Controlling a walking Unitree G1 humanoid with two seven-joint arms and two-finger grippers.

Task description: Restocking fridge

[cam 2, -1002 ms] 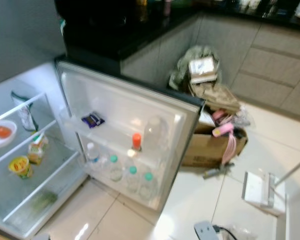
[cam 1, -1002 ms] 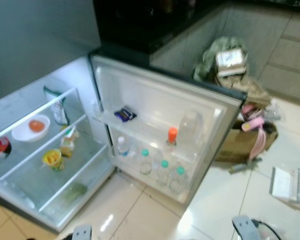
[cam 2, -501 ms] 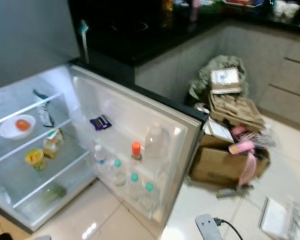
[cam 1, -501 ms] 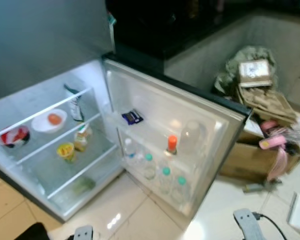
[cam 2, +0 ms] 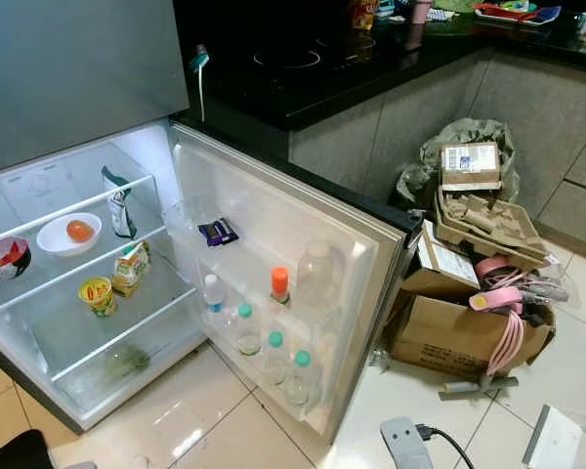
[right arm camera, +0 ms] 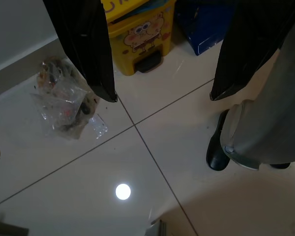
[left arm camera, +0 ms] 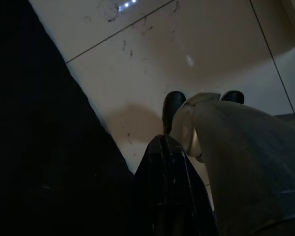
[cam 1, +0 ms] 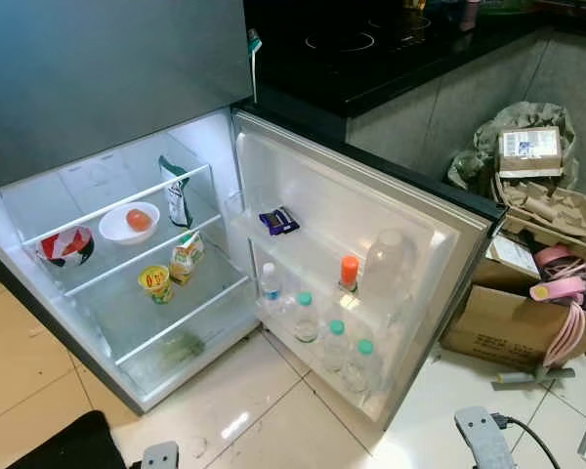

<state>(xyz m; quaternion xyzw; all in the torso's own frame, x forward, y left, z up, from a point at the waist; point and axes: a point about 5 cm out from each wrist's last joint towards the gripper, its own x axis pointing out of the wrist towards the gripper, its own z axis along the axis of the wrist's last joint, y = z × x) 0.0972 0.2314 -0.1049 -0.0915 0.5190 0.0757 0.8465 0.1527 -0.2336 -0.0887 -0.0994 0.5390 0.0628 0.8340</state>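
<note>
Below my right gripper lay a crumpled plastic bag point(right arm camera: 64, 105) on the tiles, near a yellow cartoon bin point(right arm camera: 137, 29).

Head views are pretty sharp, no motion blur, just slightly soft. Only some of the light comes from inside the open fridge point(cam 1: 127, 283): its white walls and glass shelves glow cool and bright, and the door's inner liner point(cam 2: 273, 244) catches it too. The black worktop point(cam 2: 303, 68) stays dark with faint reflections near its back edge. Glossy floor tiles point(cam 1: 230, 425) throw back a small white glare spot just in front of the fridge. The left wrist view is dim, half swallowed by black shadow. The right wrist view is brighter, with one round lamp reflection point(right arm camera: 123, 191) on the tiles.
</note>
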